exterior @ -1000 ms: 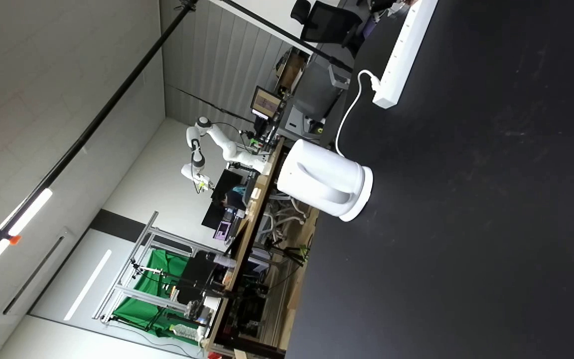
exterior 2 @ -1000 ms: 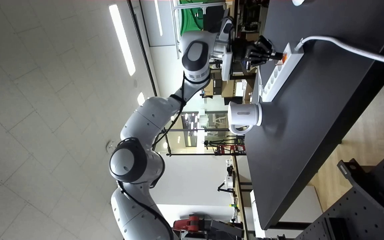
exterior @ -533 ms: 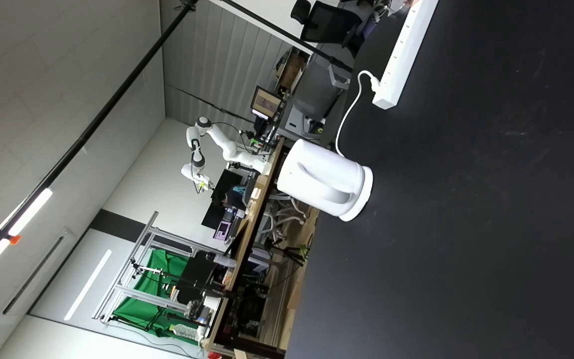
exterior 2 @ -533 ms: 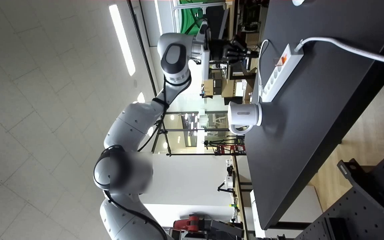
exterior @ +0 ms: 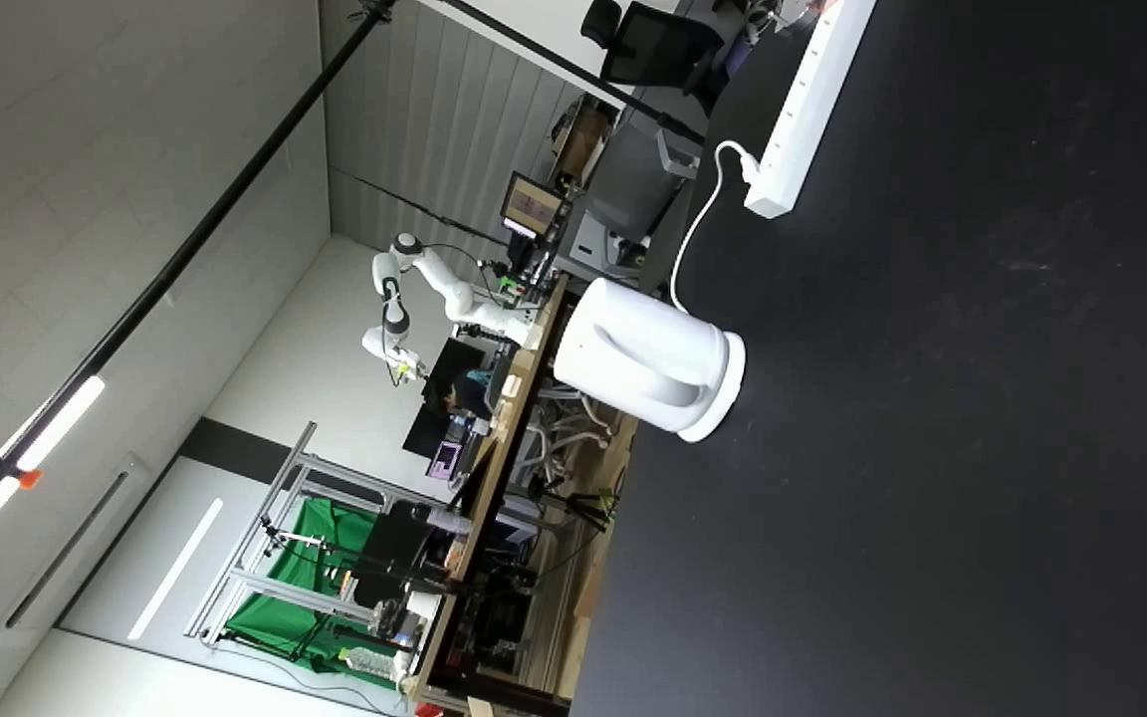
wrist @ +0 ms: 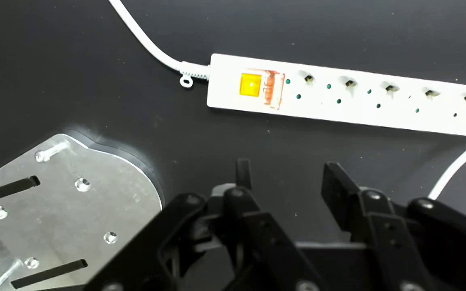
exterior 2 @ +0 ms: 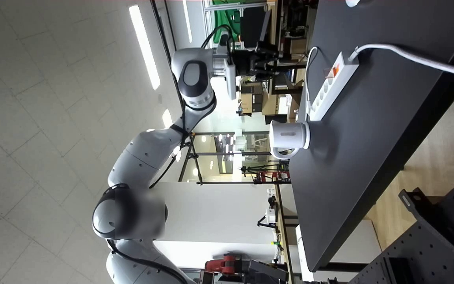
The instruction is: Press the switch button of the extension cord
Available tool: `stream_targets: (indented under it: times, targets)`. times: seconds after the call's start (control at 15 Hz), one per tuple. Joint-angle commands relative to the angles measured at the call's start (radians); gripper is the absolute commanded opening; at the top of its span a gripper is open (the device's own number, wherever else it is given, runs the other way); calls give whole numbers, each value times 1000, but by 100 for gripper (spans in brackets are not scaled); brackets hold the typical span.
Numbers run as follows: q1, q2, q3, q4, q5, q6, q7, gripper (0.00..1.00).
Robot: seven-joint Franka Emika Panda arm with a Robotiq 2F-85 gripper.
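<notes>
Gripper reads spread: on my wrist view the two black fingers stand well apart, both aimed at twelve o'clock, with dark table showing between them. From the gripper, the extension cord lies at one o'clock, apart from it. Its yellow-orange switch button is at about eleven, with a clear-and-orange piece just beside it at three. White cable leaves the nine o'clock end, heading toward ten. Slotted metal plate sits at nine from the gripper.

Pose, in an exterior view, clock as the camera shows it: my arm enters from the seven o'clock edge, lower section leaning to eleven, elbow bent, forearm running up to one. Wrist is angled so the gripper points to three, toward the table. Blurred patch hides part of the elbow. Extension cord sits at four from the gripper, visible gap between. White vessel, handle at six, stands on the table at seven from the extension cord; both exterior views show it.
</notes>
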Motion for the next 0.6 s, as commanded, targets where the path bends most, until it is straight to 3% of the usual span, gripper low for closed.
stream_targets:
  times: [0.0, 0.07, 0.27, 0.53]
  targets:
    - [20, -71, -18, -94, -15, 51, 28, 80]
    - [5, -19, -5, -27, 1, 22, 0, 62]
    - [7, -37, -7, -55, 1, 37, 0, 80]
    - [7, -41, -7, -61, 1, 39, 0, 80]
